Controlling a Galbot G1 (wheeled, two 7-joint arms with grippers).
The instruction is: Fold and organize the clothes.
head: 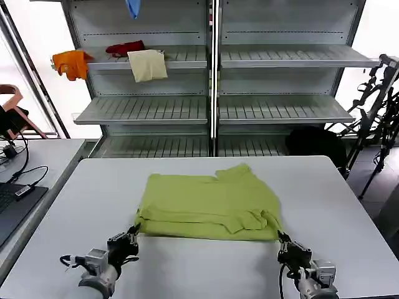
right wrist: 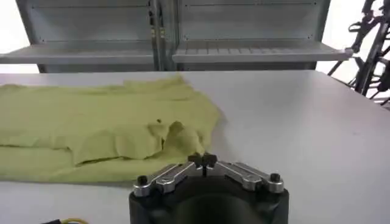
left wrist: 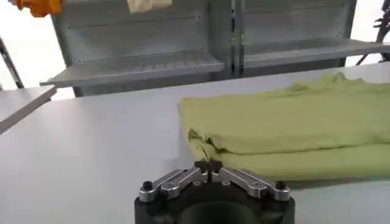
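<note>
Lime-green T-shirt [head: 209, 202], folded over on itself in layers, lying flat near the middle of a white table [head: 324, 187], long side running left to right, near edge facing the robot. Plain green surface upward; loose sleeve flap and some wrinkling at the near right part. Left gripper [head: 133, 237] low over the table at the shirt's near left corner, fingertips drawn together; in the left wrist view [left wrist: 208, 165] tips meeting right at the crumpled corner fold, whether pinching fabric or only touching cannot be told. Right gripper [head: 285, 240] low at the shirt's near right corner, fingertips likewise closed together; in the right wrist view [right wrist: 202, 161] tips just beside the bunched edge of the shirt [right wrist: 109, 137], grasp of cloth not discernible. Shirt in the left wrist view [left wrist: 292, 131] with stacked folded layers along its near edge. Behind the table: grey metal shelving [head: 212, 109]; on an upper left shelf an orange garment [head: 72, 62], a red garment [head: 124, 47] and a cream garment [head: 148, 65] hanging over the shelf edge; a blue cloth [head: 133, 7] above. Second table [head: 37, 162] at far left carrying cables.
</note>
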